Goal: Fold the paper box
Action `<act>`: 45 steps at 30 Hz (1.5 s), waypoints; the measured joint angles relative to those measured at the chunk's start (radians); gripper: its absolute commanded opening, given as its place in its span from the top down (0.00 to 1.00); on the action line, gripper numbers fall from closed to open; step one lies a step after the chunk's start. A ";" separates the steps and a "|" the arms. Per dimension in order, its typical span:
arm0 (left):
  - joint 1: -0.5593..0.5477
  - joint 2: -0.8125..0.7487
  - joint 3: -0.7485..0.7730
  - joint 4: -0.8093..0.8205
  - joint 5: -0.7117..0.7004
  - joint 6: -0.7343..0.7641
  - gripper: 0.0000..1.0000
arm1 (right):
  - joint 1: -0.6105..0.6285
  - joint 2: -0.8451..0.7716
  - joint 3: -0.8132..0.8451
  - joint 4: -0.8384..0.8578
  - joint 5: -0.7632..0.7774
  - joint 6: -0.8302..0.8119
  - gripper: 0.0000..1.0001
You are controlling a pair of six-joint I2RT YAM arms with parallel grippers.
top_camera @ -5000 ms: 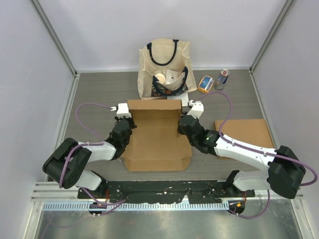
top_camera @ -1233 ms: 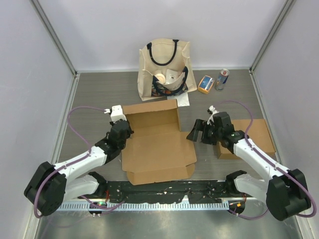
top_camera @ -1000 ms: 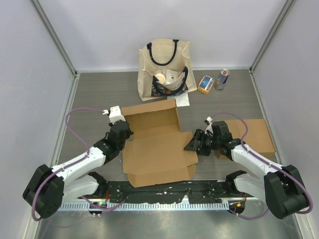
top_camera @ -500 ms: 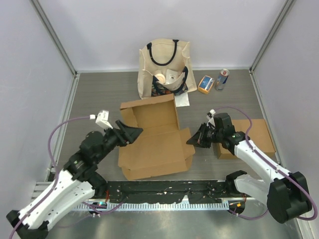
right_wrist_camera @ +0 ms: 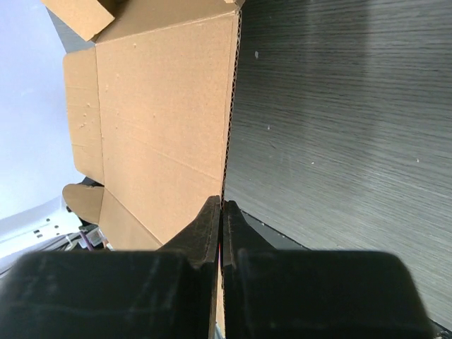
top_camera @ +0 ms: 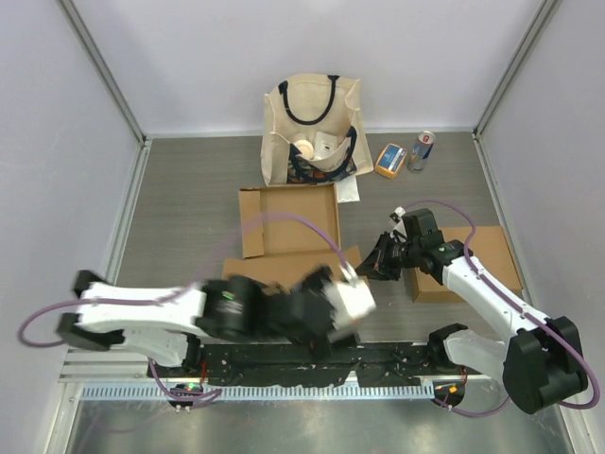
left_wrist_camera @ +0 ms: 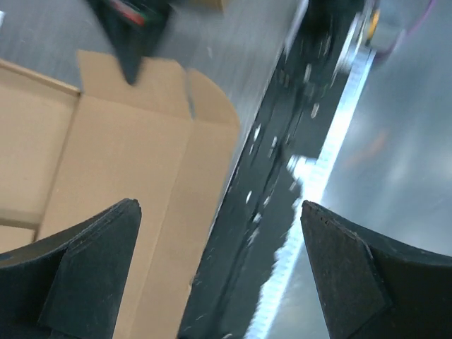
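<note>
My right claw [right_wrist_camera: 221, 212] is pinched together on the raw corrugated edge of the paper box [right_wrist_camera: 162, 120], at its right-hand flap. The box lies open on the grey bench [top_camera: 189, 189], just in front of the tote bag [top_camera: 312, 132]. My left claw [left_wrist_camera: 220, 268] stands wide apart with nothing in it, over the box's near edge and the black rail [left_wrist_camera: 282, 176]; from above that arm is a blur, so it only seems to be by the near right corner.

Left tool [left_wrist_camera: 219, 212] wide open, blurred; right tool [right_wrist_camera: 220, 208] pinched tight shut.

brown paper box [top_camera: 288, 227], open, mostly flat
</note>
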 measured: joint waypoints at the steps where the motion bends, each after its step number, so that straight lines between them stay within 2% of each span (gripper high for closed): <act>1: -0.068 0.073 0.010 -0.020 -0.043 0.053 0.00 | 0.000 0.008 0.003 0.000 -0.003 0.000 0.99; 3: -0.157 0.228 0.003 -0.062 -0.100 0.147 0.01 | 0.000 0.016 0.005 -0.002 -0.008 0.000 0.99; 6: -0.192 0.376 -0.014 -0.116 -0.164 0.233 0.00 | 0.000 0.018 0.006 -0.005 -0.012 0.002 0.99; 10: -0.184 0.446 -0.016 -0.137 -0.250 0.303 0.02 | 0.000 0.018 0.009 -0.007 -0.016 0.003 0.99; 13: -0.169 0.470 -0.015 -0.137 -0.335 0.319 0.10 | 0.000 0.018 0.010 -0.007 -0.018 0.005 0.99; 16: -0.145 0.517 -0.015 -0.137 -0.398 0.314 0.43 | 0.000 0.018 0.013 -0.008 -0.022 0.005 0.99; 17: -0.137 0.530 -0.016 -0.137 -0.408 0.312 0.60 | 0.000 0.018 0.014 -0.010 -0.023 0.005 0.99; 18: -0.127 0.544 -0.016 -0.137 -0.412 0.307 0.73 | 0.000 0.018 0.020 -0.016 -0.023 0.002 0.98; 20: -0.114 0.560 -0.016 -0.140 -0.411 0.299 1.00 | 0.000 0.018 0.042 -0.040 -0.017 -0.008 0.75; 21: -0.105 0.563 -0.016 -0.146 -0.411 0.299 1.00 | 0.000 0.018 0.061 -0.058 -0.010 -0.027 0.65; 22: -0.102 0.563 -0.016 -0.151 -0.412 0.287 1.00 | 0.000 0.018 0.086 -0.082 -0.001 -0.050 0.39; 23: -0.100 0.562 -0.013 -0.165 -0.413 0.282 1.00 | 0.000 0.019 0.119 -0.109 0.011 -0.076 0.30; 25: -0.100 0.558 -0.005 -0.188 -0.412 0.263 1.00 | 0.000 0.020 0.190 -0.158 0.056 -0.130 0.19; 28: -0.100 0.530 0.029 -0.257 -0.412 0.199 1.00 | 0.000 0.022 0.344 -0.230 0.188 -0.235 0.14; 32: -0.079 0.444 0.121 -0.356 -0.391 0.093 1.00 | -0.006 0.013 0.520 -0.261 0.362 -0.322 0.13; 34: -0.029 0.386 0.195 -0.390 -0.348 0.023 1.00 | -0.008 0.011 0.589 -0.262 0.426 -0.346 0.13; 36: 0.072 0.330 0.269 -0.408 -0.285 -0.053 1.00 | -0.008 0.014 0.635 -0.262 0.465 -0.359 0.13; 40: 0.359 0.279 0.403 -0.443 -0.159 -0.206 1.00 | -0.008 0.023 0.642 -0.252 0.505 -0.371 0.13; 45: 0.667 0.290 0.466 -0.461 -0.032 -0.496 1.00 | 0.018 0.000 0.485 -0.203 0.483 -0.400 0.11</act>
